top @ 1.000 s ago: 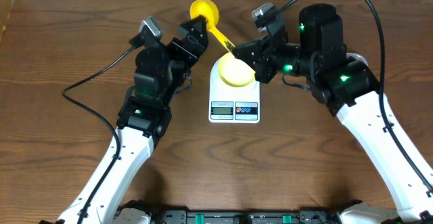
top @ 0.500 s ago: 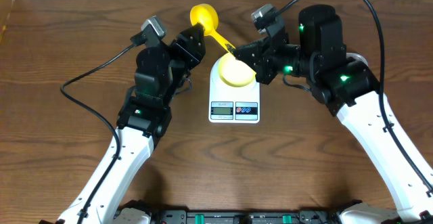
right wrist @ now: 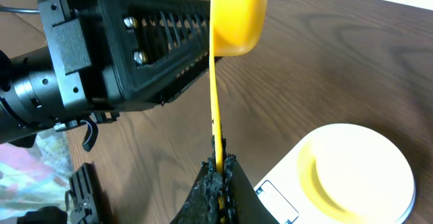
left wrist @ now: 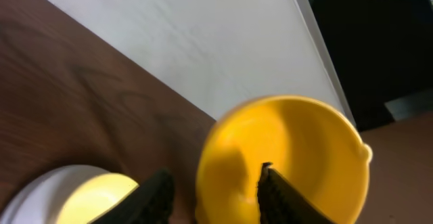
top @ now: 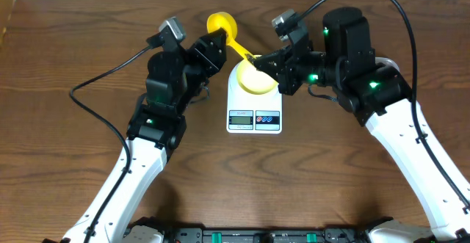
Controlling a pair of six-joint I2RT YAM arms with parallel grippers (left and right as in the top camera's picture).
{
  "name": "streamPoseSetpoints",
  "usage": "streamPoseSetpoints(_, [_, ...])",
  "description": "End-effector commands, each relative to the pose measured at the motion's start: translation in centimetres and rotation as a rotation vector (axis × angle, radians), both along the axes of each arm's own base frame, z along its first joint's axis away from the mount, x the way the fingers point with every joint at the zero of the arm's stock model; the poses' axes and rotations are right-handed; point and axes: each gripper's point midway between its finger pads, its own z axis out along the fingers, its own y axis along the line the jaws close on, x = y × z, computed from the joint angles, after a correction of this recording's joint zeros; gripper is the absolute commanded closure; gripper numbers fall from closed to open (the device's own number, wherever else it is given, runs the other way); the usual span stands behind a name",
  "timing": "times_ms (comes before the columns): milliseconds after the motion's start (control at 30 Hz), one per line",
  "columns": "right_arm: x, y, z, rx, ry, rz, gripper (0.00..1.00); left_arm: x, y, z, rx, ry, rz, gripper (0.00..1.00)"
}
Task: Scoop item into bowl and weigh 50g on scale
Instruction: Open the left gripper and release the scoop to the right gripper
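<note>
Bowl [top: 256,78] on scale [top: 253,118], looks empty. No beans in any view. Scoop [top: 222,24] cup bare too, raised beyond bowl. Right gripper [right wrist: 218,175] clamped on scoop handle. Left gripper [top: 209,48] jaws apart, just beside cup. We judge handover step, nothing loaded. Next: left gripper closes on scoop, right gripper lets go.

Scoop [top: 222,25] bright yellow, bowl [top: 257,78] paler yellow, scale [top: 254,128] white. Table [top: 59,162] dark brown, wood grain. Left arm [top: 139,173] and right arm [top: 426,158]: white lower links, black upper housings, green LEDs [top: 372,85] lit. Right pincer [right wrist: 218,176] black, ribbed.
</note>
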Motion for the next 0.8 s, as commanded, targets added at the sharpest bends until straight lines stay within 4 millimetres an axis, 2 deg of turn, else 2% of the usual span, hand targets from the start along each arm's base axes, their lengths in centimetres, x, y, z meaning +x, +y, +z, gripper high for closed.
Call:
streamPoseSetpoints(0, [-0.42, 0.17, 0.76, 0.006, -0.023, 0.026, 0.99, -0.16, -0.56, 0.91, -0.007, -0.020, -0.042, 0.62])
streamPoseSetpoints(200, [-0.35, 0.01, 0.52, -0.010, -0.032, 0.024, 0.99, -0.16, -0.56, 0.90, -0.006, -0.020, -0.042, 0.63])
streamPoseSetpoints(333, [-0.36, 0.01, 0.52, -0.010, -0.032, 0.024, 0.99, -0.16, -0.56, 0.90, -0.006, -0.020, -0.042, 0.72])
streamPoseSetpoints(567, [-0.36, 0.02, 0.53, -0.010, -0.032, 0.024, 0.99, -0.16, -0.55, 0.91, -0.007, -0.020, -0.041, 0.74])
streamPoseSetpoints(767, [-0.47, 0.10, 0.57, -0.003, -0.023, 0.027, 0.99, -0.08, -0.58, 1.40, -0.013, -0.040, -0.041, 0.89])
